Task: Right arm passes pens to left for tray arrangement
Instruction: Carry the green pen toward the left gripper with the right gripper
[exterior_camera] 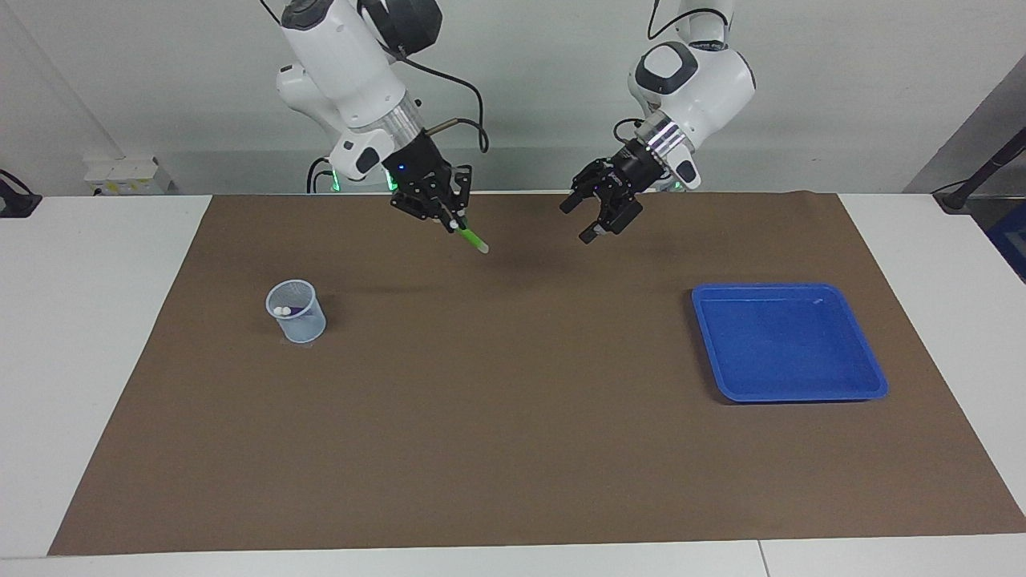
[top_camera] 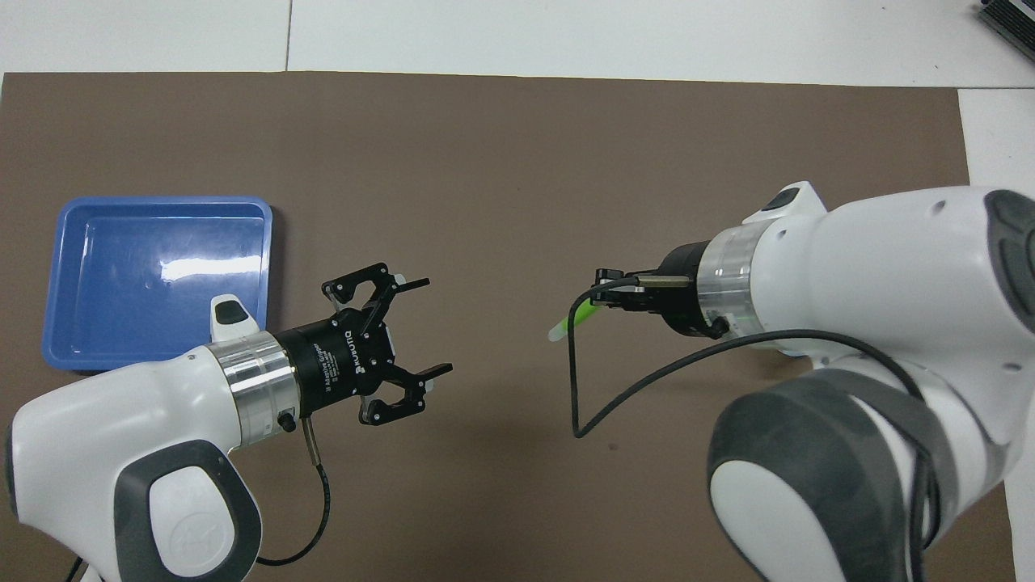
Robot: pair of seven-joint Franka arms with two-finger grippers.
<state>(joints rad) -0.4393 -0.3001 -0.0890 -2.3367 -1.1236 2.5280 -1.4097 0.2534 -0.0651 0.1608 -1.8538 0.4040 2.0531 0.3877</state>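
Clamping the green pen (exterior_camera: 471,237) by its upper end, the right tool (exterior_camera: 447,223) holds it aloft, slanting toward the left tool (exterior_camera: 595,216), whose jaws stand apart. Light, stiff, probably slick; best taken mid-barrel.

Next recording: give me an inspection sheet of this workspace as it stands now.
Surface: brown mat on a white table.
Job's things: green pen held in the air over the mat; blue tray empty, toward the left arm's end; translucent plastic cup toward the right arm's end, whitish pen ends showing inside.
Clutter: nothing seen.
End effectors: right end effector shut on the green pen; left end effector open, empty, over the mat, facing the pen.
Cables: black cable loops from the right wrist.
Surroundings: pale wall.
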